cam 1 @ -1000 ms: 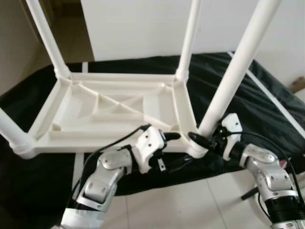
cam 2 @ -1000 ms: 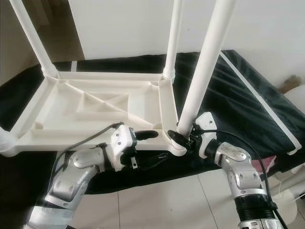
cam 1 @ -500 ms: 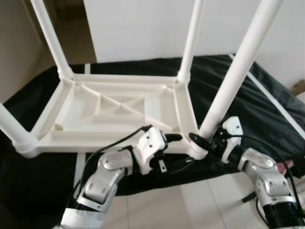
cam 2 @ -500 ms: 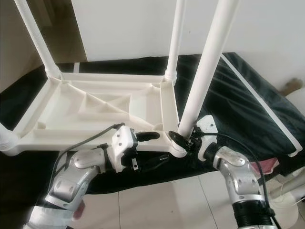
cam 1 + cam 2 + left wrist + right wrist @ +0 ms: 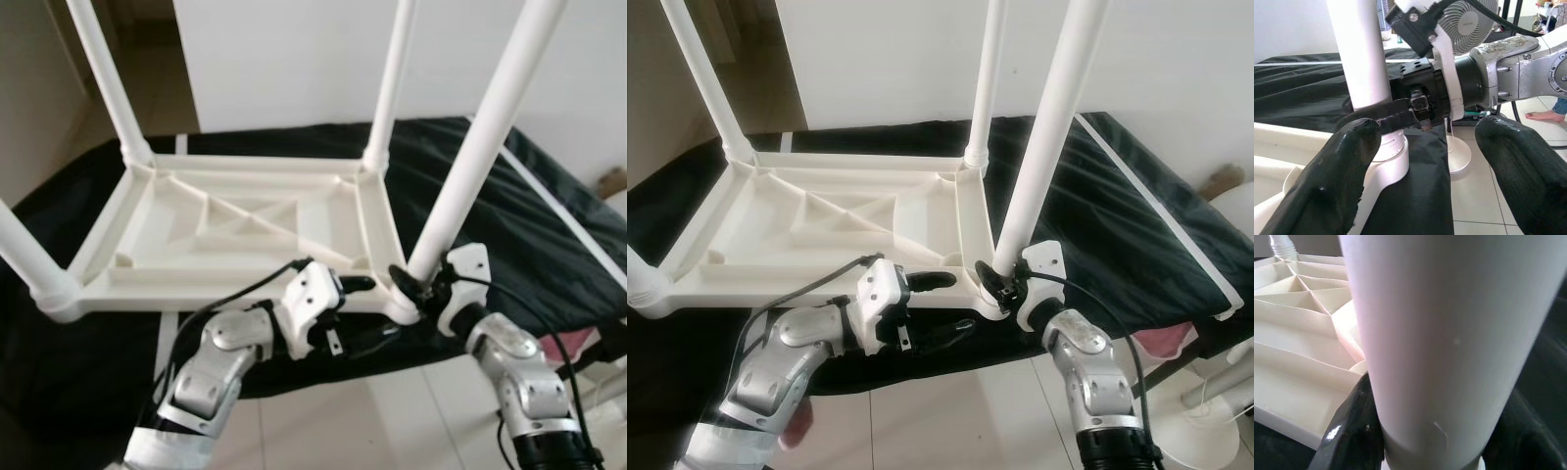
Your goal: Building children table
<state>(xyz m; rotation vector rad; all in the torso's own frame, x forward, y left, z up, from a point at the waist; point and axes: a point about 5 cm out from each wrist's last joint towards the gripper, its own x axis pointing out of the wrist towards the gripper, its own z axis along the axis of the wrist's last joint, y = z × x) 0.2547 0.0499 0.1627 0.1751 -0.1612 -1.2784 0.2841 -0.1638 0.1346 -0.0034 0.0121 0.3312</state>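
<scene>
While all four white legs already stand upright in the corner sockets of the upturned tabletop (image 5: 245,230), the build looks close to finished; what seems left is seating the near right leg (image 5: 468,166) fully and turning the table over. The right gripper (image 5: 416,284) is clamped around the base of that leg, just above its socket at the tabletop's near right corner, one black finger (image 5: 1354,423) visible on either side of the tube. The left gripper (image 5: 361,305) holds its fingers spread wide, straddling the tabletop's near edge just beside the same corner, one finger over the tabletop and one out in front of it; whether they touch the rim cannot be told.

The tabletop lies ribbed underside up on a black cloth (image 5: 549,225) with a white stripe, near the cloth's front edge. Pale floor tiles (image 5: 372,431) show below, a white wall (image 5: 294,59) rises behind, and a standing fan (image 5: 1474,19) stands off to the robot's right.
</scene>
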